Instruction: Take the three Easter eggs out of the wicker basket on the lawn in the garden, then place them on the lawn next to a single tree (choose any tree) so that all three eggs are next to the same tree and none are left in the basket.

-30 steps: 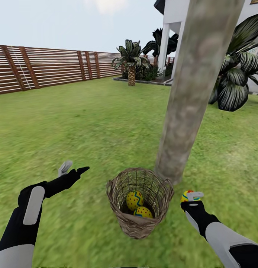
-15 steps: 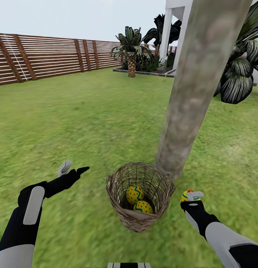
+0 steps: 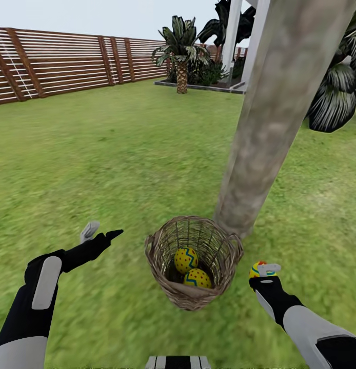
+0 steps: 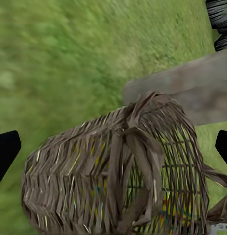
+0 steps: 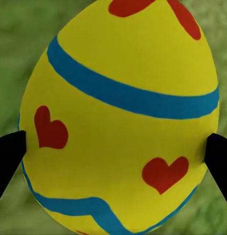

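Note:
The brown wicker basket [image 3: 162,266] stands on the lawn [image 3: 106,154] right at the foot of the thick grey-brown tree [image 3: 270,118]. Two yellow Easter eggs [image 3: 185,260] [image 3: 197,278] lie inside it. My right gripper [image 3: 264,269] is shut on a third yellow egg [image 3: 256,270], held low to the right of the basket; up close the egg [image 5: 118,117] sits between the fingers of that gripper [image 5: 113,156]. My left gripper [image 3: 101,231] is open and empty, left of the basket. Between the tips of this gripper [image 4: 113,149] lies the basket's side [image 4: 84,186], with the trunk [image 4: 191,93] behind.
A brown slat fence [image 3: 60,61] closes the garden at the back left. A short palm [image 3: 181,51] and white house posts [image 3: 232,36] stand far behind; a dark leafy bush [image 3: 334,97] is right of the tree. Open grass spreads to the left.
The whole picture has shifted, so the camera has moved: fence and palm sit higher, the basket slightly higher. Both arms keep the same pose, and the egg stays in the right gripper.

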